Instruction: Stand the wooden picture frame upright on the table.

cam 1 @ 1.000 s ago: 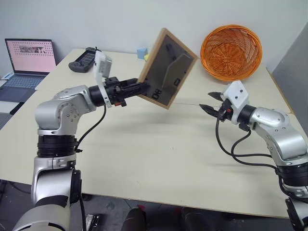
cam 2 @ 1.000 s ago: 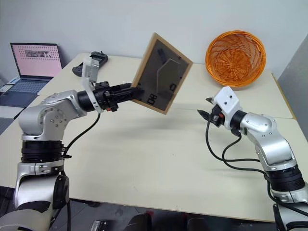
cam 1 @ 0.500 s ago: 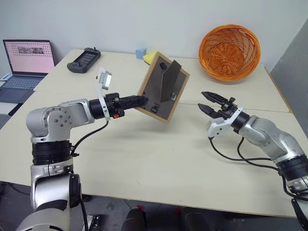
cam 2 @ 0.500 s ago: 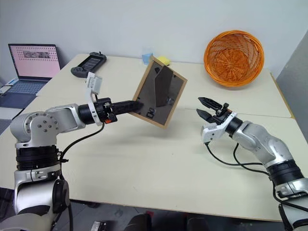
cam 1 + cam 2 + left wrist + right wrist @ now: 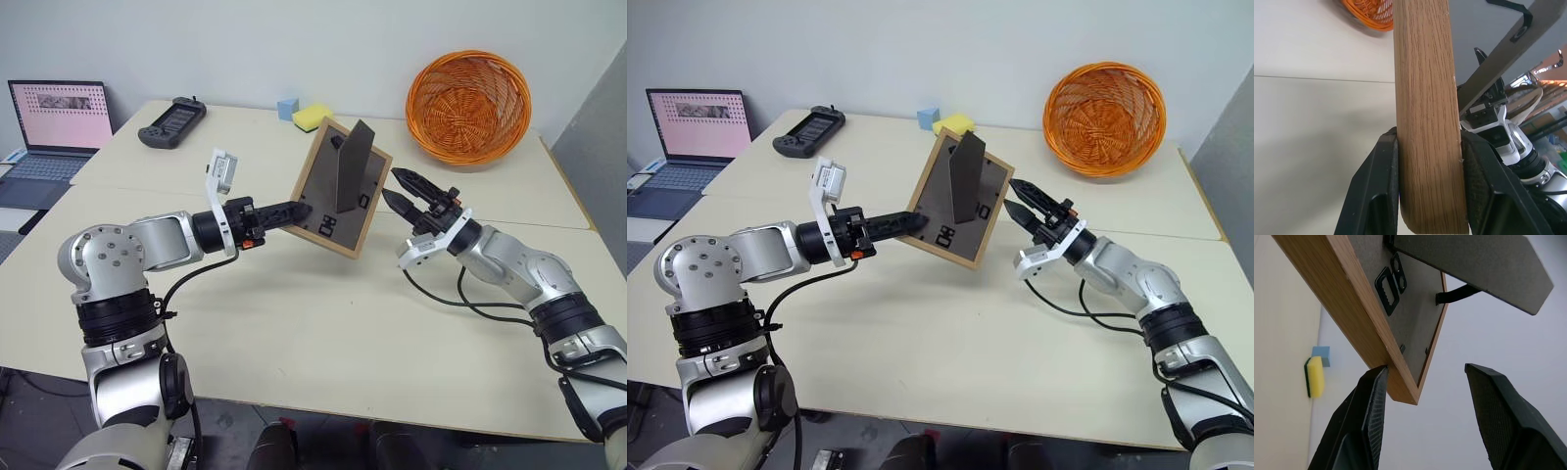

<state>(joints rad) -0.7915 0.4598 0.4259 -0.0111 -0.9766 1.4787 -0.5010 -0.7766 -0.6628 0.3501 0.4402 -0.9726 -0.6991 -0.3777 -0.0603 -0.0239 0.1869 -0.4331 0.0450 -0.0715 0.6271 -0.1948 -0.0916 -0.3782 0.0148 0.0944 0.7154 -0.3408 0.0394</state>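
Observation:
The wooden picture frame (image 5: 328, 201) hangs tilted above the table (image 5: 294, 323), its dark grey back facing me and its stand (image 5: 351, 166) folded out. My left gripper (image 5: 302, 208) is shut on the frame's left edge; in the left wrist view both black fingers (image 5: 1376, 196) press the light-wood edge (image 5: 1425, 122) between them. My right gripper (image 5: 390, 184) is open just beside the frame's right edge. In the right wrist view the frame's corner (image 5: 1400, 387) sits right against one finger (image 5: 1369, 411), with the gap between the jaws otherwise empty.
An orange wicker basket (image 5: 470, 93) stands at the back right. A yellow sponge (image 5: 313, 117) and a blue cube (image 5: 286, 107) lie behind the frame. A black controller (image 5: 171, 122) and an open laptop (image 5: 57, 122) are at the far left.
My left gripper rolled the frame and brought it lower and nearer. My right gripper rolled over and moved left, up to the frame's right edge.

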